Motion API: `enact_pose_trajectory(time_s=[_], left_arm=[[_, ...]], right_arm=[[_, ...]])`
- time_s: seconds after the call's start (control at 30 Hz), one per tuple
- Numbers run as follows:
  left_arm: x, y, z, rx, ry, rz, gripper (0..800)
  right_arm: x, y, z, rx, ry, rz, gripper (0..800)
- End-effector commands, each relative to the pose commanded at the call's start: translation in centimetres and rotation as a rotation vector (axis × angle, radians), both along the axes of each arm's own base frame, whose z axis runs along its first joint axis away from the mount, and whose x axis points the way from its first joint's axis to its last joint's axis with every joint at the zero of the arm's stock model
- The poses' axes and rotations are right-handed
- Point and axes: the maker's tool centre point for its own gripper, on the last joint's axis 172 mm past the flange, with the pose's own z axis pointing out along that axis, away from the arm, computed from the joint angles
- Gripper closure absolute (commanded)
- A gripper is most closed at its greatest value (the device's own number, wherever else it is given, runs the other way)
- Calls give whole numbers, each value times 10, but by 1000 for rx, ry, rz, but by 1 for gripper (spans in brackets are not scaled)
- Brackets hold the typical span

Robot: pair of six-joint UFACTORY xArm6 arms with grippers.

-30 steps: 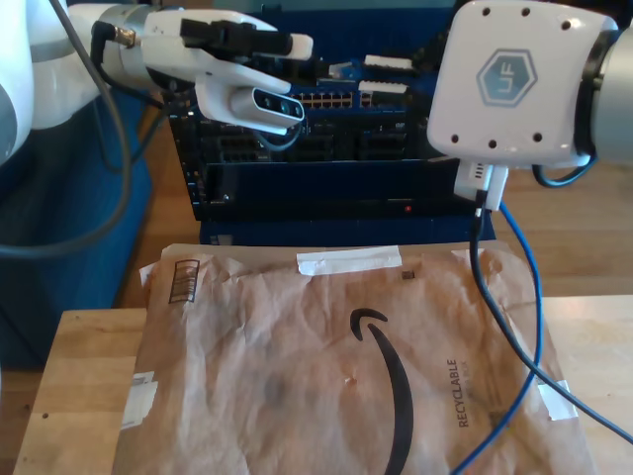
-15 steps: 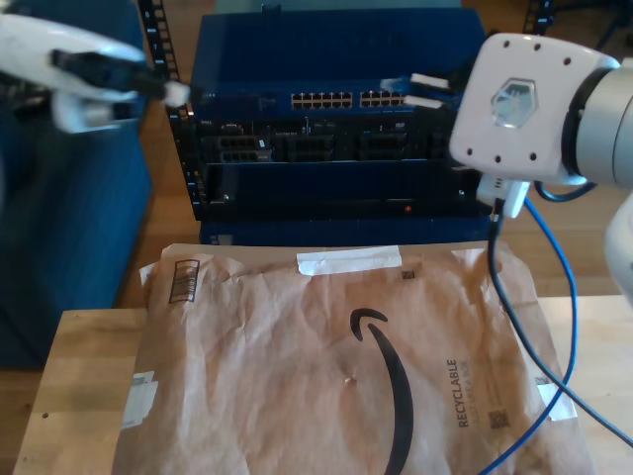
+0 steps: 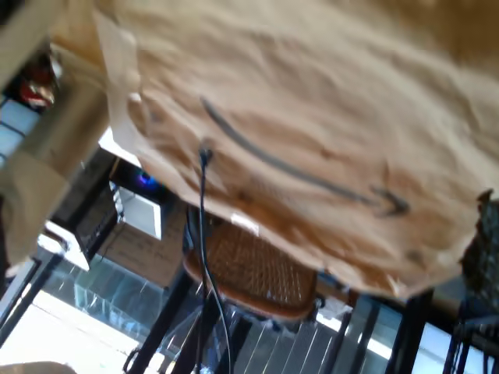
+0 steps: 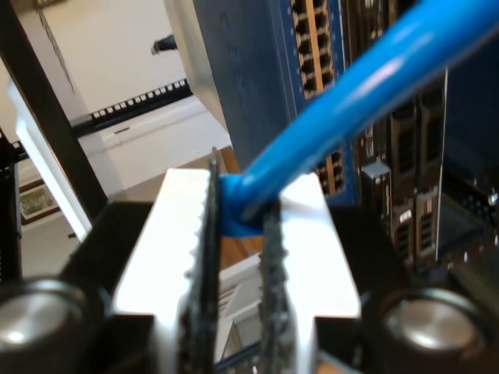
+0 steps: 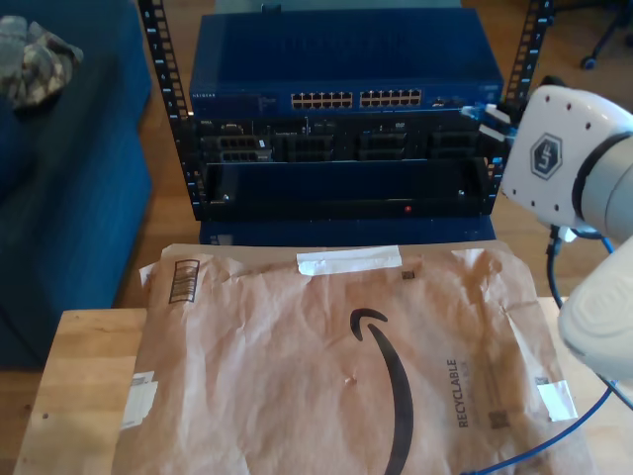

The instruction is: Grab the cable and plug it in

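**Cable pinched tight in my second hand, up by the rack**

Cable sitting clamped in my second hand, bright blue and squeezed right between the two toothed fingers, jaws closing narrow on it. Running up and away from the pinch, crossing in front of the rows of ports on the blue switch behind. No telling whether the plug end is touching anything; too close and too blurry for that.

Over in the exterior view, hovering at that view's right, white arm reaching toward the right end of the network switch, hand end sitting just beside the rack rail there. More blue cable dangling below the arm and looping back across the near right corner of the big brown paper mailer. Mailer lying flat and crinkly on the wooden counter, covering most of it, arrow logo facing up. Rack standing behind the counter, with two banks of ports along the switch front. Camo cloth resting on the blue couch at the exterior view's top left.

First wrist view looking at the same brown mailer, pretty smeared, with a thin dark cord hanging past it and a wicker chair seat beyond. My first hand is set wide.
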Motion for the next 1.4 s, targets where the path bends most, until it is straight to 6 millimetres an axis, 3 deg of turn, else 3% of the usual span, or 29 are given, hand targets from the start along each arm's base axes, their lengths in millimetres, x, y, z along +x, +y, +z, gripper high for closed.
enact_pose_trajectory(time_s=[0.17, 0.27, 0.4, 0.5, 0.57, 0.83, 1.03, 1.27, 1.4], left_arm=[[-74, 41, -30, -15, -2, -12, 0], [-115, 51, -49, 27, -29, -35, 0], [-169, 31, -75, 17, -25, -85, 0], [-204, 7, -106, 1, 1, -102, 0], [-221, 5, -123, 59, 26, -128, 0], [-249, -13, -134, 65, 9, -170, 0], [-269, -21, -159, 115, -23, -187, 0], [-283, -20, -197, 200, -88, -151, 0], [-286, -14, -201, 240, -102, -137, 0]], right_arm=[[-2, -3, -10, -23, 3, -5, 792], [-4, -5, -19, -27, 16, -7, 791], [-5, -5, -21, -29, 21, -7, 791], [-5, -5, -21, -27, 20, -6, 791], [-7, -5, -26, -30, 28, -6, 791], [-12, -8, -42, -38, 53, -7, 791], [-17, -9, -51, -43, 64, -5, 791], [-22, -11, -57, -43, 71, -5, 791], [-23, -11, -54, -42, 62, -4, 792]])
